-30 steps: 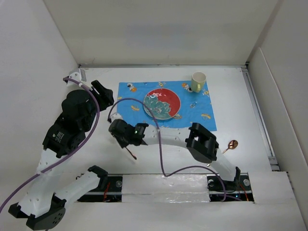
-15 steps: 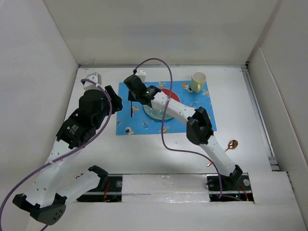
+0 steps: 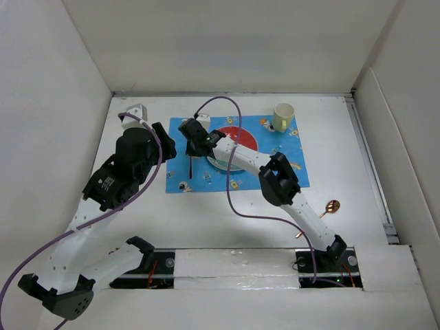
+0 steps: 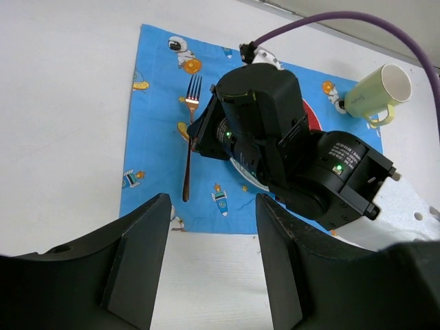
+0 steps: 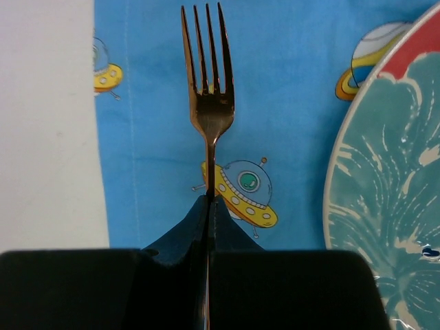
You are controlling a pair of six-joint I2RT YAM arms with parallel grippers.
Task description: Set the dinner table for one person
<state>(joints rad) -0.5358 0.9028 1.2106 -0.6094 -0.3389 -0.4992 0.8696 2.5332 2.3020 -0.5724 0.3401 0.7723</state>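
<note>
My right gripper (image 3: 189,141) is shut on the handle of a copper fork (image 3: 189,163) over the left strip of the blue cartoon-print placemat (image 3: 289,172), tines pointing to the far side. In the right wrist view the fingers (image 5: 227,227) pinch the fork (image 5: 209,103) just left of the red and teal plate (image 5: 392,179). The plate (image 3: 242,139) is partly hidden by the right arm. My left gripper (image 3: 168,148) is open and empty, just left of the placemat, over the white dinner table (image 3: 357,151); its view shows the fork (image 4: 190,137) and the placemat (image 4: 155,124).
A pale green cup (image 3: 283,115) stands on the placemat's far right corner and also shows in the left wrist view (image 4: 377,95). A copper spoon (image 3: 331,206) lies on the table at the right. White walls close in the table on three sides.
My right arm has swung the fork from the near left of the table up over the placemat's left strip and settled lower there. My left arm has come down a little.
</note>
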